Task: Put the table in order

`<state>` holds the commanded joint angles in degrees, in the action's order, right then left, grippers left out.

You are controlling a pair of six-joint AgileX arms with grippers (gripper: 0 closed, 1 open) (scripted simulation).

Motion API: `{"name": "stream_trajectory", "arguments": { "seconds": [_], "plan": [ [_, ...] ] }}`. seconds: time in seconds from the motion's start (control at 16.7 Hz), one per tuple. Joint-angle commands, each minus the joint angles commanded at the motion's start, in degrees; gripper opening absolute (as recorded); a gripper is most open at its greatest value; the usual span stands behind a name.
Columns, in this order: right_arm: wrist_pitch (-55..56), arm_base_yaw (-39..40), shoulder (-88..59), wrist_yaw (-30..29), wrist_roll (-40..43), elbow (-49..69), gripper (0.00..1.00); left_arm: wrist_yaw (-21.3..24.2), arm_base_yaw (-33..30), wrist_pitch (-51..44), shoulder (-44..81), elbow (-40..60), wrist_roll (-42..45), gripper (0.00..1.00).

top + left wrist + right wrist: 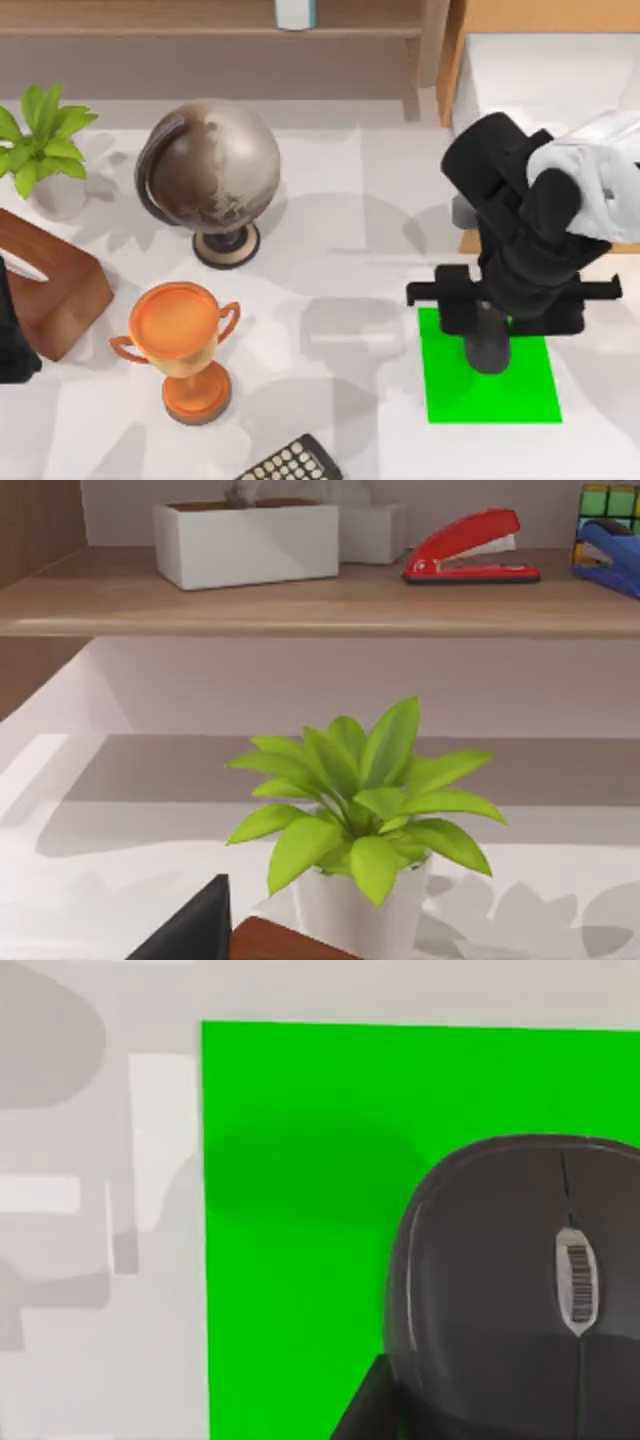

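right gripper (487,352) hangs over the green mat (530,395) at the right side of the table (330,300), and i cannot tell if it is released or clenched. from the right wrist view a dark computer mouse (500,1280) lies on the mat just below it. i judge the step is handling this mouse, so the arm should stay centred over its body and move straight, not dragging the mat. left arm (12,340) is parked at the left edge, near the potted plant (365,820).
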<state>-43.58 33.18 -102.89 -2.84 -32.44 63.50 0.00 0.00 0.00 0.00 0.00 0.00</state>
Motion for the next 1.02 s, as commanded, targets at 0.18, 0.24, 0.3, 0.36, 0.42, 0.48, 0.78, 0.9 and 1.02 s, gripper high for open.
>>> {"name": "stream_trajectory", "arguments": {
  "seconds": [0.18, 0.24, 0.3, 0.36, 0.42, 0.48, 0.78, 0.9, 1.02],
  "plan": [
    [-0.7, 0.3, -0.8, -0.4, -0.3, -0.8, 0.0, 0.0, 0.0, 0.0, 0.0, 0.0, 0.0, 1.0],
    [-0.7, 0.3, -0.8, -0.4, -0.3, -0.8, 0.0, 0.0, 0.0, 0.0, 0.0, 0.0, 0.0, 1.0],
    [-0.7, 0.3, -0.8, -0.4, -0.3, -0.8, 0.0, 0.0, 0.0, 0.0, 0.0, 0.0, 0.0, 1.0],
    [-0.7, 0.3, -0.8, -0.4, -0.3, -0.8, 0.0, 0.0, 0.0, 0.0, 0.0, 0.0, 0.0, 1.0],
    [-0.7, 0.3, -0.8, -0.4, -0.3, -0.8, 0.08, 0.0, 0.0, 0.0, 0.0, 0.0, 0.0, 1.0],
    [-0.7, 0.3, -0.8, -0.4, -0.3, -0.8, 0.15, 0.0, 0.0, 0.0, 0.0, 0.0, 0.0, 1.0],
    [-0.7, 0.3, -0.8, -0.4, -0.3, -0.8, 0.53, 0.0, 0.0, 0.0, 0.0, 0.0, 0.0, 1.0],
    [-0.7, 0.3, -0.8, -0.4, -0.3, -0.8, 0.68, 0.0, 0.0, 0.0, 0.0, 0.0, 0.0, 1.0],
    [-0.7, 0.3, -0.8, -0.4, -0.3, -0.8, 0.83, 0.0, 0.0, 0.0, 0.0, 0.0, 0.0, 1.0]
  ]
}}
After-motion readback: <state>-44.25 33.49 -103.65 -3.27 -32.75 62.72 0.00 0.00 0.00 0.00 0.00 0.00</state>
